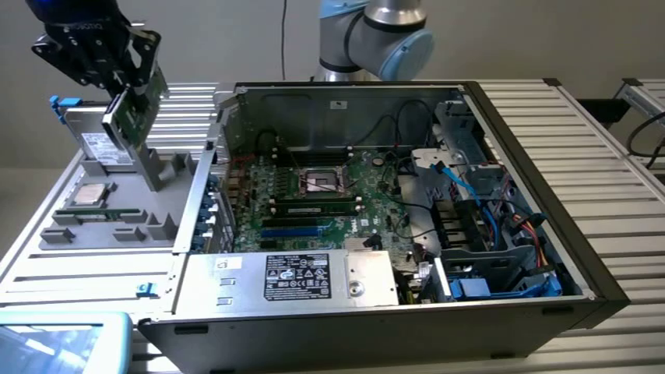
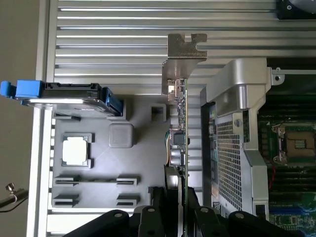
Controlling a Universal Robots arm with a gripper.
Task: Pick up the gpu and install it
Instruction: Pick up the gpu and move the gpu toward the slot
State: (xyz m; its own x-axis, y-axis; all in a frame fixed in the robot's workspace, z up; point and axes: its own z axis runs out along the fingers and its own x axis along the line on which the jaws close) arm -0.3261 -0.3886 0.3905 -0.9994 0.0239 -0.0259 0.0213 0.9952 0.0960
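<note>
One gpu (image 1: 132, 117) held up in the air.
The gripper (image 1: 130, 82) has its jaws partly closed, pinching the gpu around the middle. The card is held on edge with its long side roughly level, above the gray tray (image 1: 135, 199). The open computer case (image 1: 343, 97) sits close by, toward the exterior view's right.
</note>
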